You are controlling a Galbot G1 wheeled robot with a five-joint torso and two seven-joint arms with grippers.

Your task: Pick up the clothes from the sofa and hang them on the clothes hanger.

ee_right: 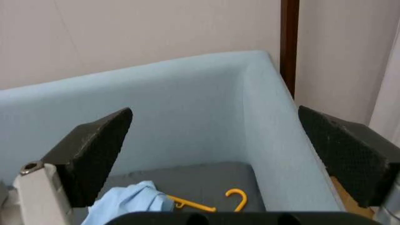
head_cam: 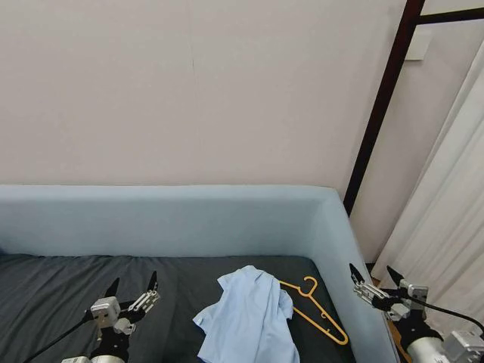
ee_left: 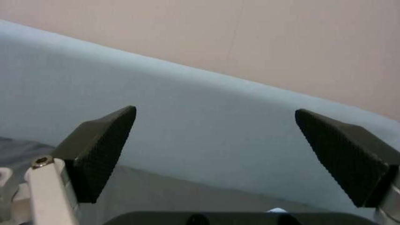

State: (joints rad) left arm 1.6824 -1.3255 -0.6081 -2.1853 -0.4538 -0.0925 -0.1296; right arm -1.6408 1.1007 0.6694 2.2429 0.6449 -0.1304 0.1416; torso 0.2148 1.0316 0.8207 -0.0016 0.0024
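**Head view.** Light-blue shirt lies crumpled on the sofa seat, its long axis running from backrest to front. An orange hanger touches it, lying diagonal with its hook toward the backrest. Left claw and right claw flank them, probably staged for pickup.

**Left wrist view.** Left claw is spread wide and empty, facing the backrest.

**Right wrist view.** Right claw is spread wide and empty, with shirt and hanger ahead.

The light-blue shirt runs off the head view's bottom edge. It hides one end of the orange hanger.
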